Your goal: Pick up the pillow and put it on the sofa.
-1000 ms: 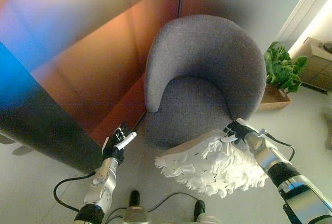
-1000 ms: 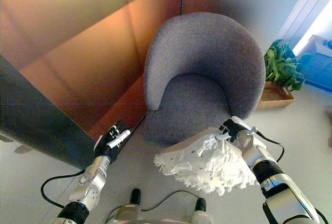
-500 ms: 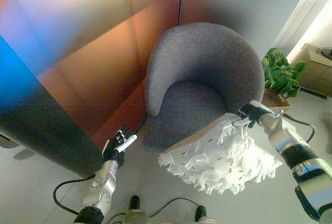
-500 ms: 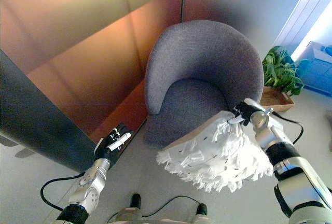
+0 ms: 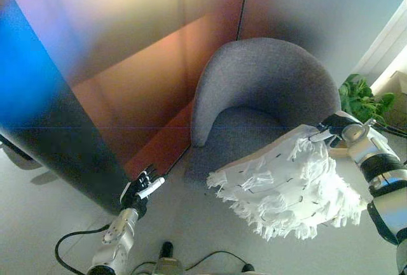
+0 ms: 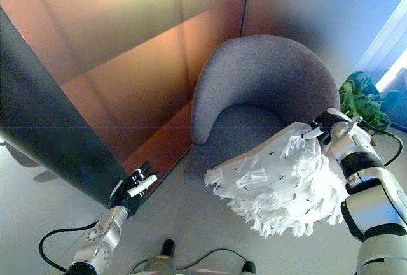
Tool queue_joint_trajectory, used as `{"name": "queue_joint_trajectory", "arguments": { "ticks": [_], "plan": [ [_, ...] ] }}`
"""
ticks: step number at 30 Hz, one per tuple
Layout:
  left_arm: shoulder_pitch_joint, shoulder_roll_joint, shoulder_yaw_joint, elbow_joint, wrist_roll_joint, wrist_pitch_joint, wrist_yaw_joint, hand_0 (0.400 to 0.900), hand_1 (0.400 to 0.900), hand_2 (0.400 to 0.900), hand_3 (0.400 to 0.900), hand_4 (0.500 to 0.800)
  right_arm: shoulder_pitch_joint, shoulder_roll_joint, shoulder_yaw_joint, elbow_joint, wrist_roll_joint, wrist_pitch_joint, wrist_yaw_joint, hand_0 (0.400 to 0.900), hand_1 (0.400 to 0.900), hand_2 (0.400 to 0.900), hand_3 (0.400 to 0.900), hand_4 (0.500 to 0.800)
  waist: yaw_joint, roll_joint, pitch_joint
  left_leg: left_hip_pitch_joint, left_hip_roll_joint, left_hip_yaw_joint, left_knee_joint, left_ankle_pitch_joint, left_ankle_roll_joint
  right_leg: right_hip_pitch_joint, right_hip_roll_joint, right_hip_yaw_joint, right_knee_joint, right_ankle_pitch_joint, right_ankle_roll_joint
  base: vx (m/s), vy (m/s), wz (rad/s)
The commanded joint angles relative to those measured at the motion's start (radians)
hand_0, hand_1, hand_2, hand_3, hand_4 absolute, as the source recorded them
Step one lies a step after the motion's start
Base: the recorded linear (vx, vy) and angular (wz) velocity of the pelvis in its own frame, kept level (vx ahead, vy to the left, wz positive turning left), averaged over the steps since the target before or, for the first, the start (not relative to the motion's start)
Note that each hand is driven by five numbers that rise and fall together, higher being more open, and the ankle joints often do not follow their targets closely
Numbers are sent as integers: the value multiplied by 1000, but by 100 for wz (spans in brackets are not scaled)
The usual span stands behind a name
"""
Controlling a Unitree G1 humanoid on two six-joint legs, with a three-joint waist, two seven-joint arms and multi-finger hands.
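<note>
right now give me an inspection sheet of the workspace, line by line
surface: pale floor, nothing loose seen on it.
job's things: white fringed pillow held in the air at the front edge of the grey armchair, not yet set on the seat.
clutter: nothing seen.
hands: right hand shut on the pillow's upper corner; left hand low at the left, fingers relaxed, holding nothing.
cables: black cables along both arms.
surroundings: wood-toned wall panels behind the armchair, a dark panel at the left, a potted plant at the right.
</note>
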Motion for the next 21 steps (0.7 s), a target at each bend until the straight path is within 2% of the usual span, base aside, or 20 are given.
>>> {"name": "queue_joint_trajectory", "arguments": {
  "ticks": [1, 5, 10, 14, 15, 16, 21],
  "plan": [
    [-121, 81, -91, -99, -28, -79, -38, 900, 900, 900, 900, 800, -367, -137, 100, 9, 36, -8, -175, 400, 400, 400, 400, 500, 50, -65, -52, -4, 33, -10, -6, -35, 0, -41, -55, -15, 6, 24, 47, -277, -108, 2],
    [-189, 89, -96, -150, -50, -106, -13, 900, 900, 900, 900, 800, -417, -128, 131, 4, 91, -12, -262, 400, 400, 400, 400, 500, 54, -59, 21, -73, 40, -32, -6, -26, 0, -101, -37, -4, 4, 29, 40, -249, -82, -3],
    [-221, 86, -103, -179, -57, -115, 21, 900, 900, 900, 900, 800, -450, -124, 158, -15, 109, -12, -318, 400, 400, 400, 400, 500, 52, -51, 62, -115, 37, -40, -6, -18, 4, -138, -28, 3, 4, 33, 34, -122, -20, -2],
    [-217, 82, -112, -182, -56, -111, 32, 900, 900, 900, 900, 800, -463, -121, 173, -8, 111, 0, -328, 400, 400, 400, 400, 500, 52, -49, 62, -120, 30, -38, -6, -15, 7, -141, -32, 0, 6, 32, 34, 7, 20, 2],
    [-213, 84, -113, -184, -60, -111, 30, 900, 900, 900, 900, 800, -466, -120, 172, 3, 109, 6, -332, 447, 447, 447, 447, 528, 54, -48, 60, -121, 29, -36, -6, -15, 7, -141, -35, -1, 7, 32, 35, 27, 37, 4],
    [-209, 88, -113, -188, -63, -110, 27, 900, 900, 900, 900, 800, -467, -122, 170, 14, 106, 5, -337, 900, 900, 900, 900, 800, 55, -46, 59, -121, 28, -34, -6, -15, 7, -141, -38, -2, 8, 32, 35, 12, 28, 5],
    [-205, 96, -116, -184, -74, -117, 16, 900, 900, 900, 900, 800, -451, -119, 160, 40, 90, -7, -355, 900, 900, 900, 900, 800, 59, -44, 61, -117, 26, -31, -6, -16, 8, -138, -41, -5, 10, 31, 36, 0, 3, 1]
  ]
}}
